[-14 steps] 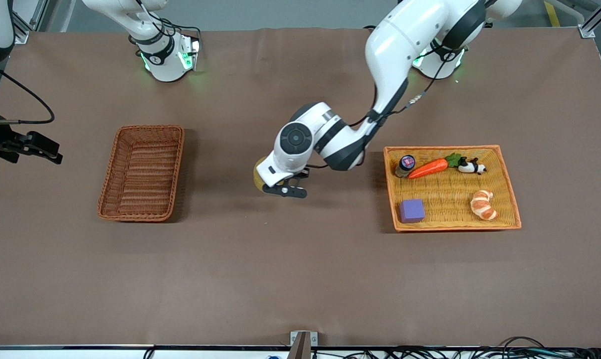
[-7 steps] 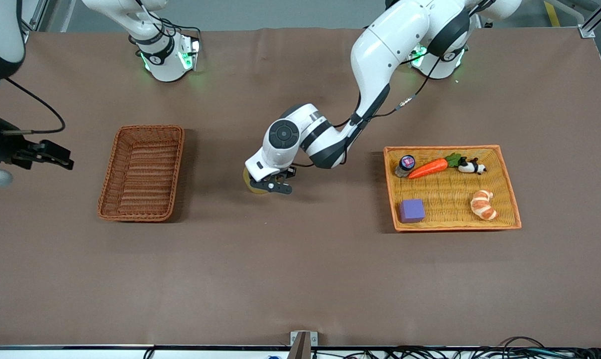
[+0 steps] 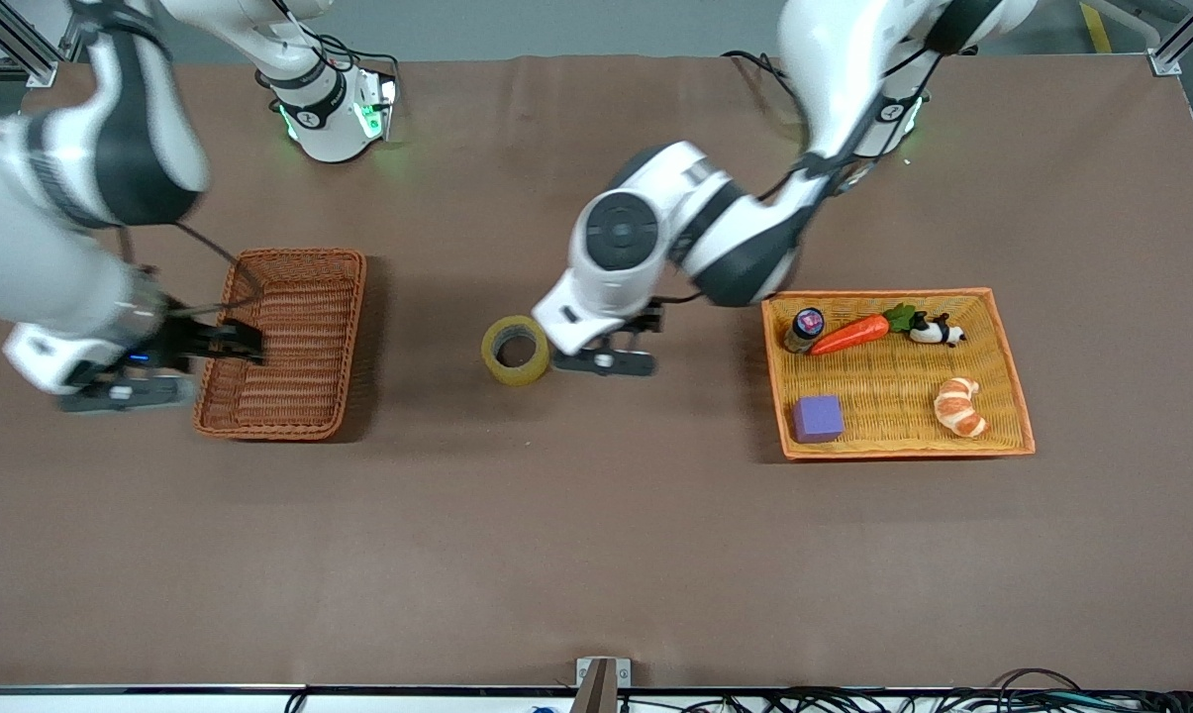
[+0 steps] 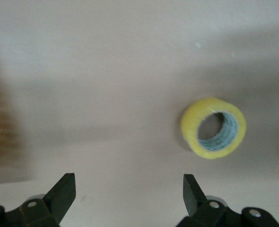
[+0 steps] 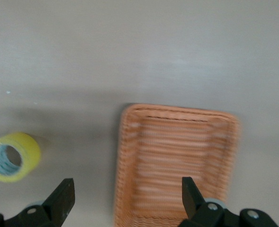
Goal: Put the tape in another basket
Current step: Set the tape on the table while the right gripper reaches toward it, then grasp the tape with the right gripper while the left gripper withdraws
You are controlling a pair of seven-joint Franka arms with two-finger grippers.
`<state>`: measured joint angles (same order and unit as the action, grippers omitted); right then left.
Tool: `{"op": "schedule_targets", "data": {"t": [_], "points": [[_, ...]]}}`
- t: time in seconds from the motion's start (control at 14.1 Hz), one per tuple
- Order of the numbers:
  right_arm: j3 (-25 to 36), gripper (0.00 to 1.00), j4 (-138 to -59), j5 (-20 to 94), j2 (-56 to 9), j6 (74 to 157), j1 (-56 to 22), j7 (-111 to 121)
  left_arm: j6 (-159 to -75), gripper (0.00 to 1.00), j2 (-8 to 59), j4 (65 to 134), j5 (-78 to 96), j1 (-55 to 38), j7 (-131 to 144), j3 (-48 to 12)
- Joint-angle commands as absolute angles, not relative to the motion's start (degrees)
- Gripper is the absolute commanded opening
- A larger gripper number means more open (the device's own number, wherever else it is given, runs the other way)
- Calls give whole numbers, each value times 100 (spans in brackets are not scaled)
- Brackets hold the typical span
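The tape (image 3: 516,350), a yellowish ring, lies on the brown table between the two baskets, free of both grippers. It also shows in the left wrist view as the tape (image 4: 214,128) and in the right wrist view as the tape (image 5: 12,157). My left gripper (image 3: 606,363) hangs open and empty just beside it, on the orange tray's side; the left gripper (image 4: 128,194) has only bare table between its fingers. The reddish-brown wicker basket (image 3: 344,259) is empty. My right gripper (image 3: 185,368) is open over that basket's rim at the right arm's end; under the right gripper (image 5: 127,196) lies the basket (image 5: 175,165).
The orange-yellow woven tray (image 3: 898,294) sits toward the left arm's end. It holds a purple cube (image 3: 818,418), a croissant (image 3: 959,406), a carrot (image 3: 850,334), a small jar (image 3: 806,328) and a panda toy (image 3: 938,331).
The left gripper opened and let go of the tape, which now rests on the table. It then rose and drew back toward the orange tray. The right arm swung in over the wicker basket.
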<state>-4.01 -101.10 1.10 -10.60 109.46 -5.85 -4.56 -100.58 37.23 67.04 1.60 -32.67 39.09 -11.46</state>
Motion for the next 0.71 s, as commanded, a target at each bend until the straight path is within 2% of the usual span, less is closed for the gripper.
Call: {"op": "schedule_targets", "data": {"t": [0.0,0.28,0.5,0.64], "points": [[-930,100,-10652,149,-992,11337,-598,-1036,-10116,100,2368,8135,123,-2648,3841,-1187],[-1738,100,-10941,62,-1712,12573,-834,-2333,-10345,100,1040,9253,123,-1777,3368,-1195],[-1837,100,-11450,0,-2231,13831,-1185,-3031,-10336,100,169,9913,193,-1162,2569,-1195],[-1837,100,-11619,0,-2329,13930,-1274,-3172,-10257,100,-131,10019,193,-819,2138,-1187]]}}
